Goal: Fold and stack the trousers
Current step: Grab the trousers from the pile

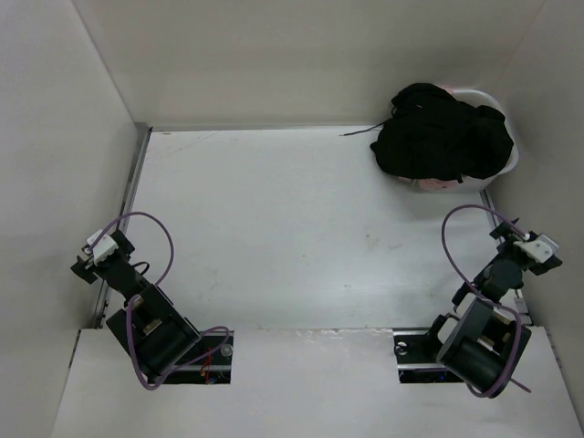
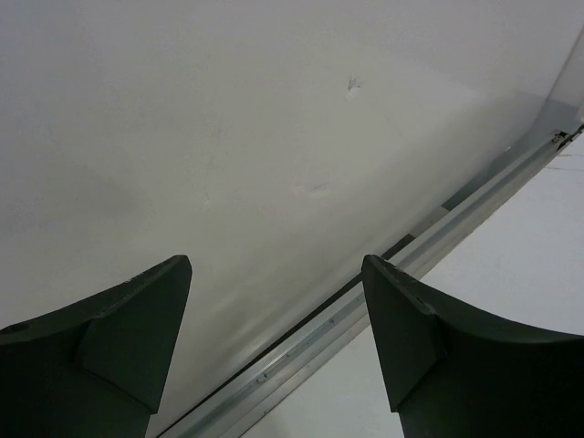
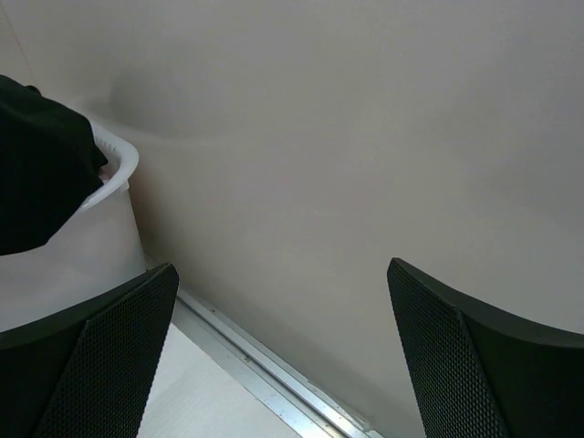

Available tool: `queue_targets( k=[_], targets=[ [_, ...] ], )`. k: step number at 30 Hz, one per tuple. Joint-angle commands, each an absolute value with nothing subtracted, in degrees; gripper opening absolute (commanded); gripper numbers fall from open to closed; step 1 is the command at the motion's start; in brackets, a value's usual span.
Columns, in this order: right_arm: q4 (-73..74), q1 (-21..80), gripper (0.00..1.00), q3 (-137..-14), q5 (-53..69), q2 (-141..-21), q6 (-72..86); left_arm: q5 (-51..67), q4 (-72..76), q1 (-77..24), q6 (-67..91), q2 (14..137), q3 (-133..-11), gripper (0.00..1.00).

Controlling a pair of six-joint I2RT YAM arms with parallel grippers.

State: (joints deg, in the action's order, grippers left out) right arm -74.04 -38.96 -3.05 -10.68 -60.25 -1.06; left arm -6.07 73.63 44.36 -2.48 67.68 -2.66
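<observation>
L tool (image 1: 99, 246) & R tool (image 1: 534, 245) both released, empty, at near bench (image 1: 292, 237) edges. Trousers (image 1: 443, 137) heaped in white basket (image 1: 507, 162), far right corner. Folding not started; next prob. R arm must reach in and lift them onto the bench.

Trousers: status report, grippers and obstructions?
Left gripper open, empty. Right gripper open, empty. Trousers heaped in basket, far right corner. Nothing in the way.

The white counter (image 1: 274, 237) carries a white basket (image 1: 509, 157) at its far right corner. A thin dark drawstring (image 1: 358, 133) lies just left of the basket.
</observation>
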Motion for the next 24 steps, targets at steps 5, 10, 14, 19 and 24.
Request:
queue_targets(
  k=[5, 10, 14, 19, 24],
  targets=[
    [-89.1, -41.0, 1.0, 1.1, -8.3, -59.2, 1.8, -6.2, 86.0, 44.6, -1.3, 67.7, -0.5, 0.76],
    [-89.7, -41.6, 1.0, 1.2, -7.7, -59.7, 2.1, -6.2, 86.0, 44.6, -1.3, 67.8, -0.5, 0.79],
    [-90.0, -41.5, 1.0, 1.1, -7.7, -59.7, 2.0, -6.2, 85.9, 44.6, -1.4, 67.9, -0.8, 0.8],
    [-81.6, -32.6, 1.0, -1.6, -2.0, -40.5, -11.6, 0.1, 69.7, 42.3, -5.2, 55.7, -6.2, 0.74],
    [-53.6, -9.0, 1.0, -31.1, -1.0, -44.8, -19.3, 12.5, 32.1, 33.3, -6.9, 55.3, -33.5, 0.78]
  ],
)
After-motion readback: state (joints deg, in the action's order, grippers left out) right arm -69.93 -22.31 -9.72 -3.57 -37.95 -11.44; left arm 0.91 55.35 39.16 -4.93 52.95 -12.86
